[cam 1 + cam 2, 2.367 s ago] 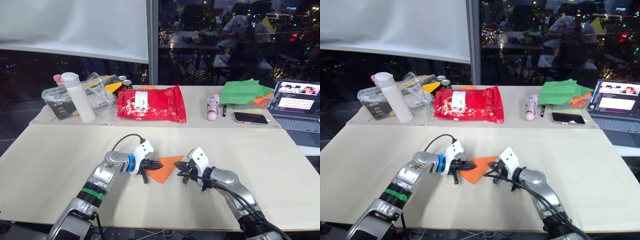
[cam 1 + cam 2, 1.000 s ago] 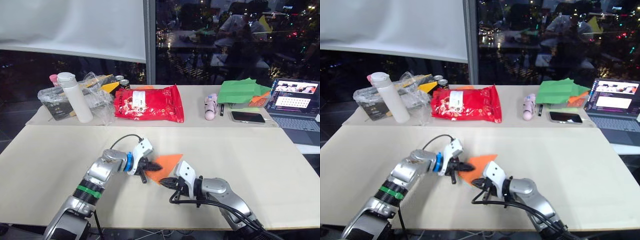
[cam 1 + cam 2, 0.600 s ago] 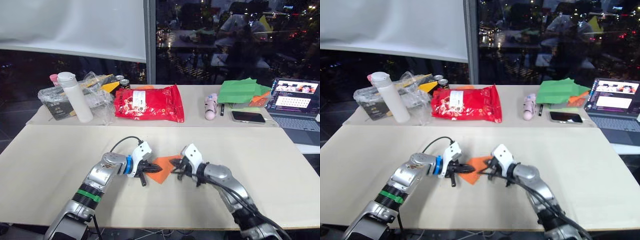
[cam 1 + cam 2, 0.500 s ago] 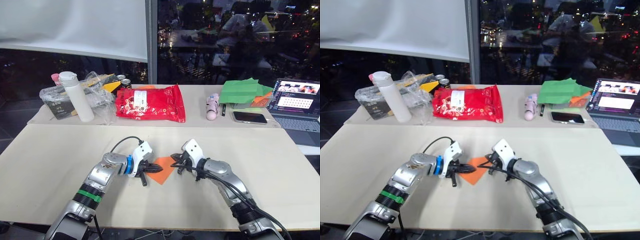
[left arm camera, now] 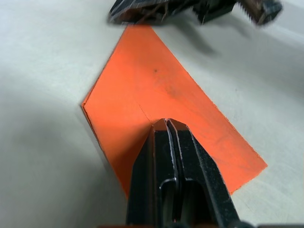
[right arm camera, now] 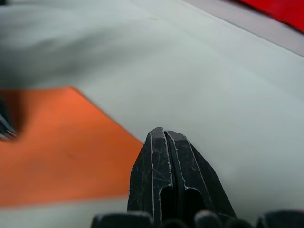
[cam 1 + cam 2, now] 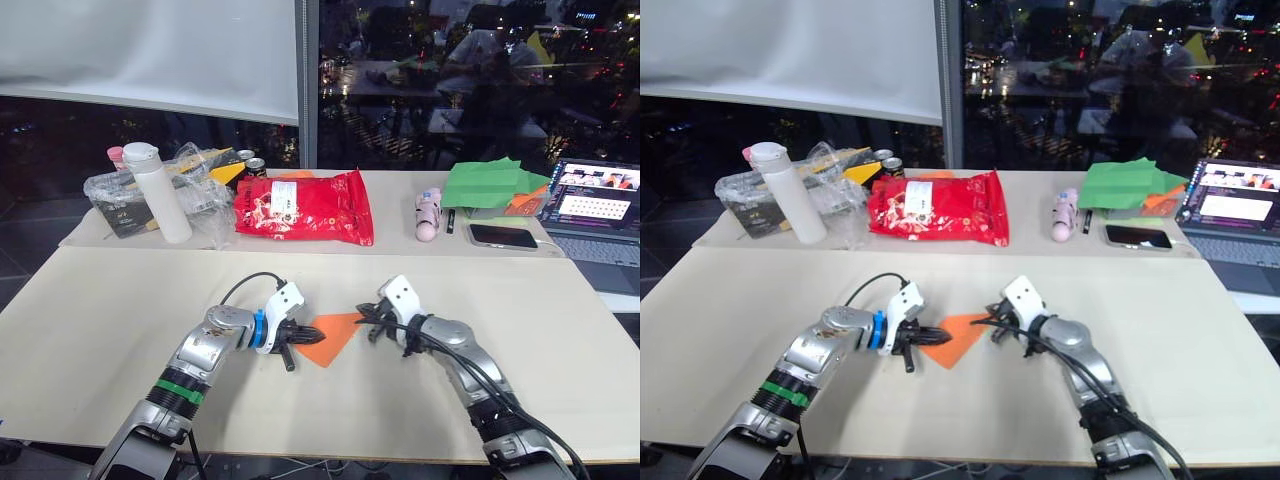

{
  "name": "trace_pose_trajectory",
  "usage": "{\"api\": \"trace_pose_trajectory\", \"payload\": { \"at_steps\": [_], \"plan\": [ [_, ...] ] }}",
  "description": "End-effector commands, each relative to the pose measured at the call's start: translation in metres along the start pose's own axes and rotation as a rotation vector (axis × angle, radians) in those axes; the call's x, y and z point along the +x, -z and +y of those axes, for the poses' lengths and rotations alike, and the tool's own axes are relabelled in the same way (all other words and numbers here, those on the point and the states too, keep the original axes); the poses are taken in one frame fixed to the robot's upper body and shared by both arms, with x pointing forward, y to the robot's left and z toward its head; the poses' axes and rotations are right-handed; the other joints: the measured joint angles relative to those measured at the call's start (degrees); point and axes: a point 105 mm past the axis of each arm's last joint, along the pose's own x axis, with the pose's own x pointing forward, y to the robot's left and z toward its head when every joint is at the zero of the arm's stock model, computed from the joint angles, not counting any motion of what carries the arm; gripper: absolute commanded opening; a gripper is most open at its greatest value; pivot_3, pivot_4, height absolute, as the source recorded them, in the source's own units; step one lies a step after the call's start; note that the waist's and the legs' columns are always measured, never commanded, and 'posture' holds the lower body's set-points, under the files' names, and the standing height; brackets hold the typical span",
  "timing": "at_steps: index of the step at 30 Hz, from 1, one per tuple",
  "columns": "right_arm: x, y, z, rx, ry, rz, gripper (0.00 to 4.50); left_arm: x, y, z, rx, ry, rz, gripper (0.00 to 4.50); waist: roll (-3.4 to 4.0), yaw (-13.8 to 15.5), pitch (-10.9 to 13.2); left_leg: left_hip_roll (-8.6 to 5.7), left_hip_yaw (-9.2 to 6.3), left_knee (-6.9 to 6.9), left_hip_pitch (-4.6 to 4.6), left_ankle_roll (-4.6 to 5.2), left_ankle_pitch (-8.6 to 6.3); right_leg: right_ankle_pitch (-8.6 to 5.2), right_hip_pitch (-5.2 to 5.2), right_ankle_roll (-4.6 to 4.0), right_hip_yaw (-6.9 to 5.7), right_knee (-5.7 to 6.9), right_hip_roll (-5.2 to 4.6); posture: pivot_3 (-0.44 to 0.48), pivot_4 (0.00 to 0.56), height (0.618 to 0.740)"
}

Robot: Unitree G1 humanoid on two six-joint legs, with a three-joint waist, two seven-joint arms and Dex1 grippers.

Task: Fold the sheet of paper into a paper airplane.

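Black fingers of your left gripper (image 5: 166, 124) are pressed together, tips resting on the sheet of paper (image 7: 330, 337), which lies flat on the beige table (image 7: 100, 310) as a pointed orange wedge between your two arms. Your right gripper (image 7: 366, 313) also has its fingers closed with nothing between them, sitting just beside the wedge's far corner on the robot's right. Well beyond the paper, along the table's back edge, you have a red snack bag (image 7: 304, 207), a white bottle (image 7: 160, 192), green paper sheets (image 7: 492, 186), a phone (image 7: 501, 236) and a laptop (image 7: 596, 208).
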Motion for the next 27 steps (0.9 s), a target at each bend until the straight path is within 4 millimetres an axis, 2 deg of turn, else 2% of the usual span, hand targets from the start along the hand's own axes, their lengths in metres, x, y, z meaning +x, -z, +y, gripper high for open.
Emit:
{"api": "trace_pose_trajectory", "payload": {
  "at_steps": [1, 4, 5, 7, 9, 12, 15, 20, 23, 27],
  "plan": [
    [-0.008, 0.003, -0.006, 0.020, 0.026, 0.002, 0.03, -0.002, 0.000, 0.004, 0.007, -0.016, 0.010, 0.00, 0.00, -0.1, 0.0, 0.00, 0.00, 0.00, 0.01, 0.00, 0.00, 0.00, 0.00, 0.00, 0.00, 0.00, 0.00, 0.000, 0.150, 0.719],
    [-0.011, -0.011, -0.005, 0.031, 0.034, -0.067, 0.03, 0.000, -0.001, 0.004, 0.004, -0.012, 0.007, 0.00, 0.00, -0.2, 0.0, 0.00, 0.00, 0.00, 0.01, 0.00, 0.00, 0.00, 0.00, 0.00, 0.00, 0.01, 0.00, 0.000, 0.150, 0.719],
    [-0.011, -0.021, -0.002, 0.042, 0.019, -0.118, 0.03, 0.000, -0.001, 0.004, 0.006, -0.010, 0.007, 0.00, 0.01, -0.2, 0.0, 0.00, 0.00, 0.00, 0.01, 0.00, 0.00, 0.00, 0.00, 0.00, 0.00, 0.01, 0.00, 0.000, 0.150, 0.719],
    [-0.012, -0.038, 0.009, 0.019, -0.012, -0.192, 0.03, 0.002, -0.001, 0.004, 0.009, -0.008, 0.009, 0.00, 0.04, -0.3, 0.0, 0.00, 0.00, 0.00, -0.01, 0.00, 0.00, 0.00, -0.02, 0.00, 0.00, 0.01, 0.00, 0.000, 0.150, 0.719],
    [-0.010, -0.042, 0.024, 0.016, -0.049, -0.212, 0.03, 0.003, -0.001, 0.005, 0.021, -0.010, 0.013, 0.00, 0.07, -0.4, 0.0, 0.00, 0.00, 0.00, 0.00, 0.00, 0.00, 0.00, -0.02, 0.00, 0.00, 0.02, 0.01, 0.000, 0.150, 0.719],
    [-0.007, -0.031, 0.045, 0.027, -0.091, -0.169, 0.03, 0.004, -0.004, 0.008, 0.035, -0.011, 0.013, 0.00, 0.07, -0.3, 0.0, 0.00, -0.01, -0.01, 0.00, 0.00, 0.00, -0.01, -0.02, 0.01, 0.00, 0.02, 0.01, 0.000, 0.150, 0.719],
    [-0.005, -0.016, 0.054, 0.025, -0.100, -0.110, 0.03, 0.006, -0.011, 0.014, 0.042, -0.030, -0.008, 0.00, 0.07, -0.2, 0.0, -0.01, -0.01, 0.01, -0.06, 0.00, 0.00, -0.01, -0.04, 0.01, 0.00, -0.01, 0.00, 0.000, 0.150, 0.719],
    [-0.004, 0.011, 0.061, 0.006, -0.095, -0.003, 0.03, 0.008, -0.038, 0.027, 0.034, -0.059, -0.089, 0.00, 0.06, -0.1, 0.1, -0.02, -0.01, 0.04, -0.07, 0.00, 0.00, -0.01, -0.10, 0.01, -0.01, 0.02, -0.01, 0.000, 0.150, 0.719],
    [-0.006, 0.016, 0.064, 0.007, -0.103, 0.019, 0.03, 0.016, -0.059, 0.028, 0.057, -0.044, -0.146, 0.00, 0.06, -0.2, 0.1, -0.02, -0.01, 0.02, -0.08, 0.00, 0.00, -0.01, -0.10, 0.02, -0.01, 0.01, -0.01, 0.000, 0.150, 0.719],
    [-0.006, 0.019, 0.065, 0.009, -0.104, 0.028, 0.03, 0.031, -0.068, 0.028, 0.077, -0.016, -0.149, 0.00, 0.04, 0.0, 0.0, -0.04, -0.01, 0.04, -0.08, 0.00, 0.00, -0.01, -0.06, 0.02, -0.01, -0.01, -0.01, 0.000, 0.150, 0.719]
  ]
}}
